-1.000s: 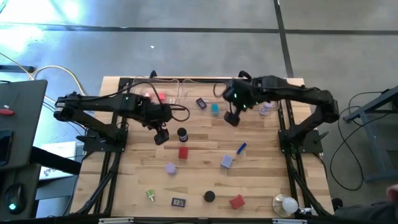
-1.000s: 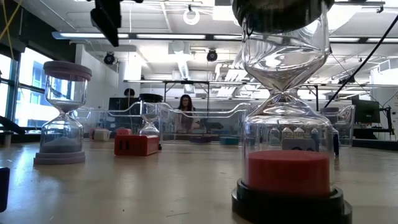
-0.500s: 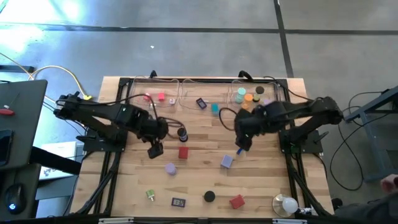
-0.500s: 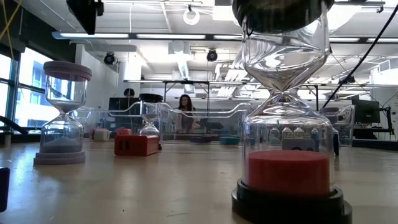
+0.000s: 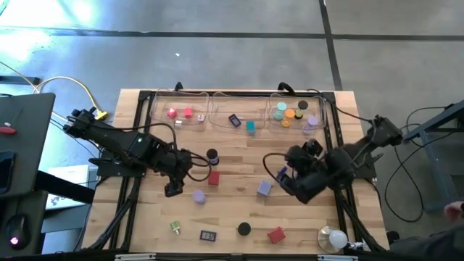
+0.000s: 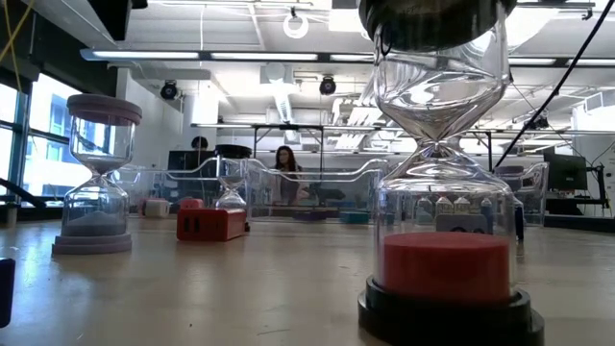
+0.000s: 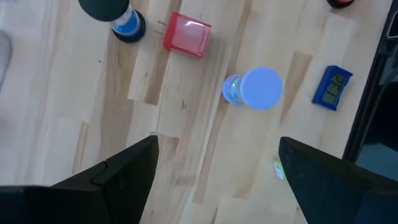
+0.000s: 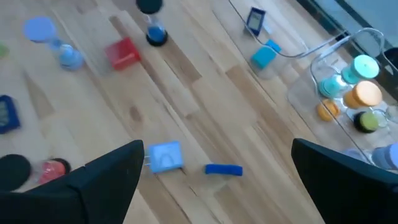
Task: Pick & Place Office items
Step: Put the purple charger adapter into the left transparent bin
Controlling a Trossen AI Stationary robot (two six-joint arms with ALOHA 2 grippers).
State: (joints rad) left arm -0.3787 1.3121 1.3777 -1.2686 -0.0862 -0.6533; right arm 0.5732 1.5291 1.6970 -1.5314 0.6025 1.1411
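Note:
Office items lie scattered on the wooden table. My left gripper (image 5: 172,190) (image 7: 217,146) hangs open, above and short of a lilac-capped sand timer (image 7: 255,89) (image 5: 199,196), a red block (image 7: 187,34) (image 5: 213,177) and a black-capped timer (image 5: 212,156). My right gripper (image 5: 290,181) (image 8: 217,149) hangs open over a lavender block (image 8: 165,155) (image 5: 264,188) and a blue stick (image 8: 224,169) (image 5: 281,172). Neither touches anything. In the low view a black-capped timer (image 6: 442,173) stands close.
Clear trays (image 5: 217,98) line the far edge, holding pink and red pieces (image 5: 179,112), a dark clock (image 5: 234,120) and coloured caps (image 5: 291,112). A teal block (image 5: 250,126) lies in the middle tray. Near the front edge: a red block (image 5: 276,235), a small clock (image 5: 208,235), a white bulb (image 5: 335,238).
My right gripper has swung from beside the far trays toward the table's near edge and now hangs over the blue stick and lavender block. My left gripper has moved toward the near and left edges, away from the black-capped timer. No item has moved.

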